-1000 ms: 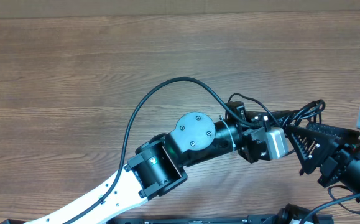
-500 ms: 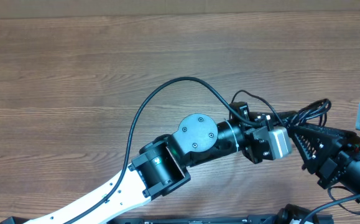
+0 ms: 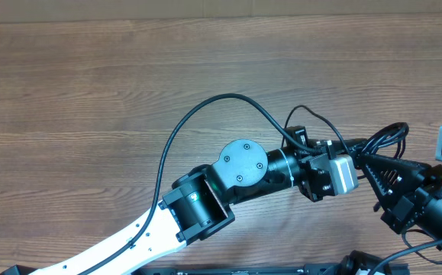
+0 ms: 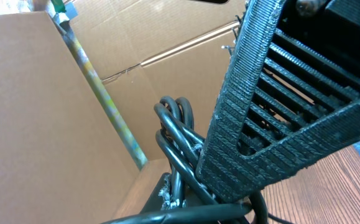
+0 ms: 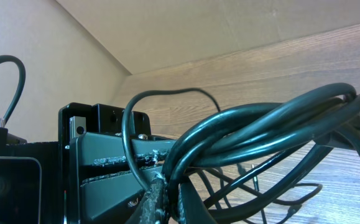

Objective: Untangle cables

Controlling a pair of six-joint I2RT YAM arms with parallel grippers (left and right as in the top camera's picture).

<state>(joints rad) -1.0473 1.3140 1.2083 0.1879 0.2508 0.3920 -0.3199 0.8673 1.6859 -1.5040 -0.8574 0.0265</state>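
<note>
Wooden table (image 3: 91,76) carries both arms; near its right edge the cables (image 3: 381,139) form a looped bundle, long axis running left to right, loops pointing right. Left end effector (image 3: 350,147) and right end effector (image 3: 362,159) are both clamped on it.

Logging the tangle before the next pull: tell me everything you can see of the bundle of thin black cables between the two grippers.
The thin black cables look like smooth rubbery cords: several strands run together in a looped bundle, with a thinner strand arching off it. The bundle seems held above the brown wooden table, near its right side. The left gripper and the right gripper both have their jaws shut on it, close together, loops sticking out beyond them. Plug ends show hanging below the bundle.
</note>
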